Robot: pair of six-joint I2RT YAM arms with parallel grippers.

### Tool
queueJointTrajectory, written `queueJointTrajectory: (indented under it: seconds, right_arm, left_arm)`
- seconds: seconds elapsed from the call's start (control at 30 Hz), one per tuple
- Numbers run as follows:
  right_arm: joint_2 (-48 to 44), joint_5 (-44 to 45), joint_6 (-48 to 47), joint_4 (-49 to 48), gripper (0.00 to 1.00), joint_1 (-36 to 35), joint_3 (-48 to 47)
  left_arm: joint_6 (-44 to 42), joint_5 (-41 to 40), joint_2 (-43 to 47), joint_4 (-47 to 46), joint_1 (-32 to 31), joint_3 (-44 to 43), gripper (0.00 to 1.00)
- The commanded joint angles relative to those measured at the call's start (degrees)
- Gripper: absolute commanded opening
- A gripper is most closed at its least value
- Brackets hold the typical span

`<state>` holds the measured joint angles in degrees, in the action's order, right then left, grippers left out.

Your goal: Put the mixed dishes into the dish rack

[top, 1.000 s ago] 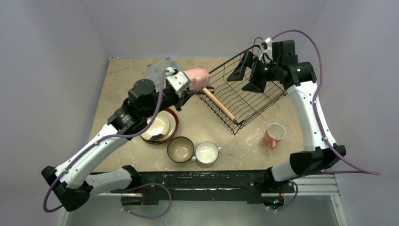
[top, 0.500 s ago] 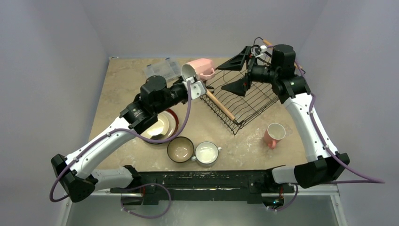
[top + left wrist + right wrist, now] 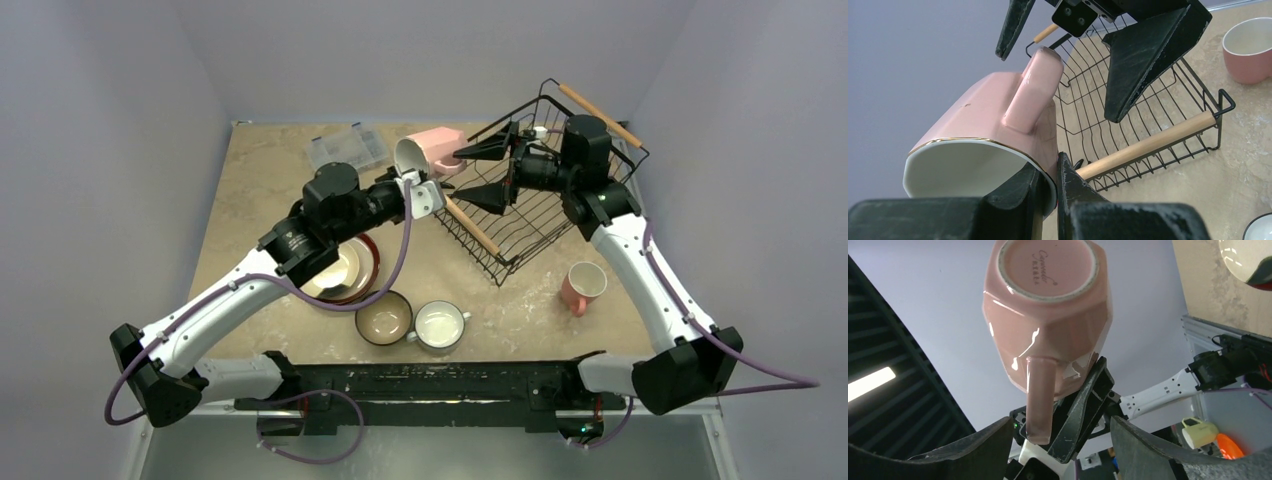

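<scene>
Two left fingers (image 3: 1018, 196) pinch the pink mug (image 3: 983, 117) by its rim, partly hiding it; right fingers (image 3: 488, 196) gape wide, empty.

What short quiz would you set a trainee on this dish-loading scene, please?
1. True or false: the left gripper is shut on the rim of the held pink mug.
2. Where is the second pink mug relative to the dish rack? A: inside it. B: on the table beside it. C: hanging from its wooden handle.
3. Fill in: the right gripper, facing the held pink mug's base, has its jaws ____.

Key: 1 true; 2 B; 3 open.
</scene>
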<state>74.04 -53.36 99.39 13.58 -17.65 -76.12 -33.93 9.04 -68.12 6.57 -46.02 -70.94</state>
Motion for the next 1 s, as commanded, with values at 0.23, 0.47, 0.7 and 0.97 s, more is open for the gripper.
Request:
queueJointTrajectory:
  seconds: [0.23,0.47,0.7,0.97]
  right_arm:
    - [-3.3,0.2,9.9,-5.0,0.63,-0.7,2.8]
    - [-3.6,0.6,12.7,-6.1,0.48,-0.9,3.9]
    - [-4.2,0.9,13.9,-6.7,0.36,-1.1,5.4]
    - [-2.9,-1.0,13.3,-8.6,0.00,-1.2,5.3]
  left_arm:
    - [-4.9,1.3,1.9,-7.7,-3.3,-2.5,0.00]
    - [-6.7,0.8,1.6,-6.7,-4.2,-2.3,0.00]
    - [-6.6,2.2,0.9,-6.8,-4.4,-2.5,0.00]
    - [-5.8,3.3,0.6,-7.8,-4.4,-2.1,0.00]
